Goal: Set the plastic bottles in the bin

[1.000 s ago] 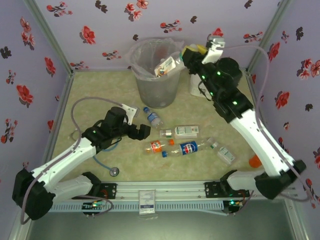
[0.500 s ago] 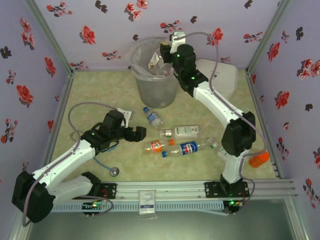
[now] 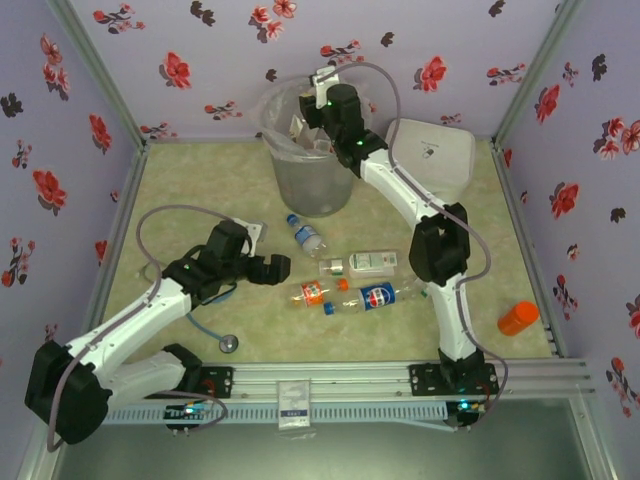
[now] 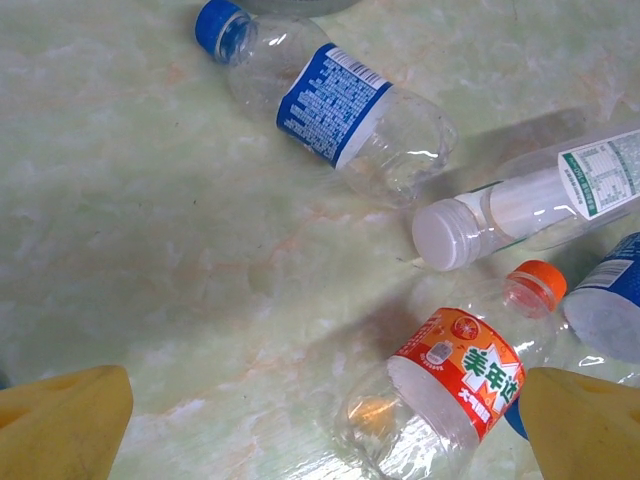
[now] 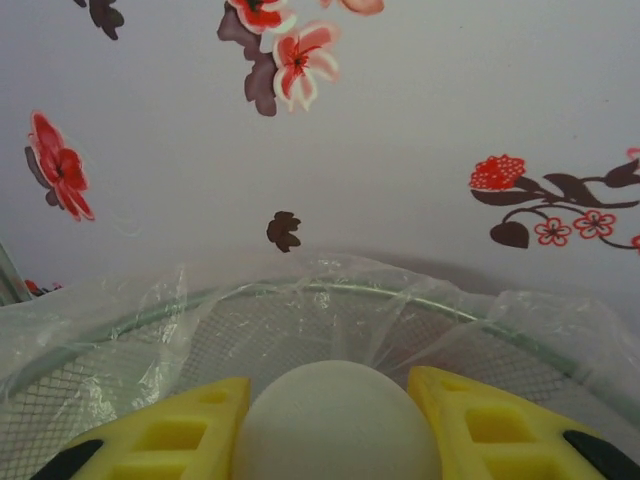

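**DESK:** Where were the plastic bottles [image 3: 360, 264]?

**PHOTOGRAPHER:** Five lay loose on the table in front of the bin [image 3: 315, 185], one mostly hidden by the right arm. A blue-labelled bottle [image 4: 335, 100] was nearest it. A white-capped bottle [image 4: 520, 205], an orange-labelled bottle [image 4: 455, 385] and a blue-logo bottle [image 3: 378, 297] lay farther out. A sixth, the pale bottle [image 5: 335, 400], hung over the bin's mouth, pinched between the narrowed fingers of the right gripper [image 5: 335, 440].

**DESK:** What could go wrong?

**PHOTOGRAPHER:** The drop, first. It could not be told how squarely the pale bottle sat over the opening. Let go off-centre, it might strike the rim or the loose bag liner [image 5: 150, 310] and tumble outside the bin. The arm reached far across, so pulling back might snag that liner and drag or tip the bin.

**DESK:** And the other arm?

**PHOTOGRAPHER:** The left gripper [image 4: 322, 430], spread wide and holding nothing, hovered over the orange-labelled bottle in front of the bin. The neighbours lay just beside it. Closing there might catch two bottles, or squeeze the round one out sideways.
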